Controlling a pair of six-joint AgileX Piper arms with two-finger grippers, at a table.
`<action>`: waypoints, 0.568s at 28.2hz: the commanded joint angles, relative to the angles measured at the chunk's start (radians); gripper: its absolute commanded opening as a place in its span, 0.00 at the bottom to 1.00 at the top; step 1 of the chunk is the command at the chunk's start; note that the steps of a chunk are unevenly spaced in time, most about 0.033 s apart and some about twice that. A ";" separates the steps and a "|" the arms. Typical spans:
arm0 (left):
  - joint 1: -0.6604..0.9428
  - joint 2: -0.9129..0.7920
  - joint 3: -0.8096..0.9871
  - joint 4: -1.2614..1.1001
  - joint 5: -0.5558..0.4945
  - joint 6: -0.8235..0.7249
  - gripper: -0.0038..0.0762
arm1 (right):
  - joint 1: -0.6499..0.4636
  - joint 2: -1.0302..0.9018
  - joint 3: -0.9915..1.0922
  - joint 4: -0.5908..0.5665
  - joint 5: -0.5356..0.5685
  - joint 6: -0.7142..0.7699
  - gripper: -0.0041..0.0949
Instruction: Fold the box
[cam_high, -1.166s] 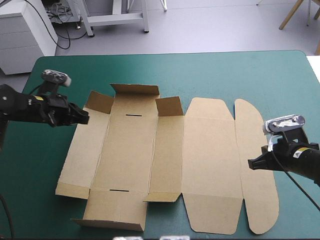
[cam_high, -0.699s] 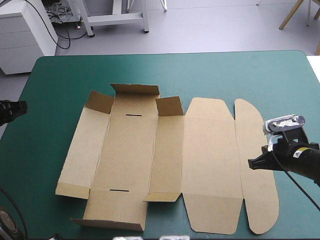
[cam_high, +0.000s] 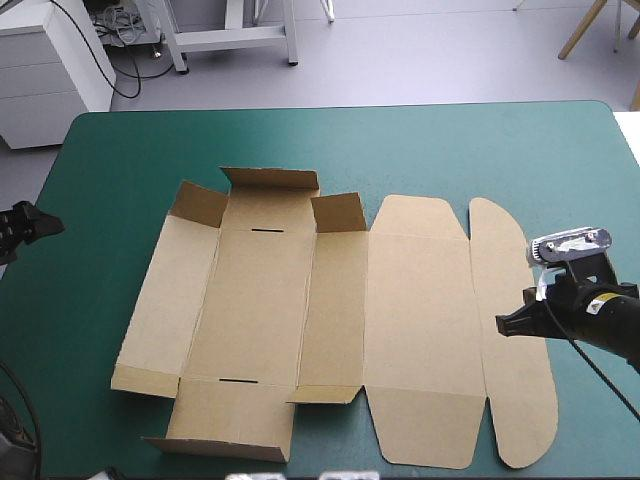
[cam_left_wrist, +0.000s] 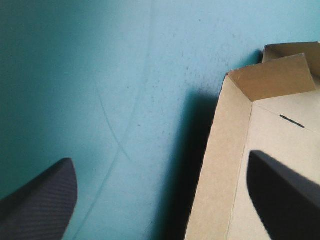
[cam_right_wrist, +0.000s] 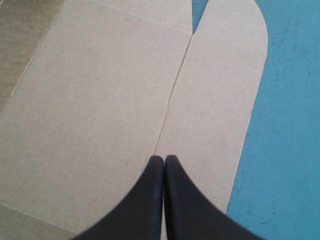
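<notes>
Box lies mostly flat at centre of table, far flaps half-raised. Left claw spread wide at left edge. Right claw pinched together, empty, over rounded lid flap. Folding looks barely begun; next move likely calls for raising long side wall.

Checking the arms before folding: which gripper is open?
The left gripper: its black fingers stand wide apart. The right gripper is shut, its fingers meeting in one pointed arch over the box.
</notes>
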 joint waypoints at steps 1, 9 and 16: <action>0.000 0.016 0.000 -0.042 0.058 0.022 0.95 | -0.010 -0.009 -0.025 0.017 -0.061 -0.013 0.02; 0.000 0.120 0.132 -0.087 0.064 0.140 0.95 | -0.010 -0.009 -0.025 0.017 -0.092 -0.025 0.02; -0.064 0.144 0.302 -0.144 0.064 0.293 0.95 | -0.010 -0.009 -0.025 0.017 -0.083 -0.025 0.02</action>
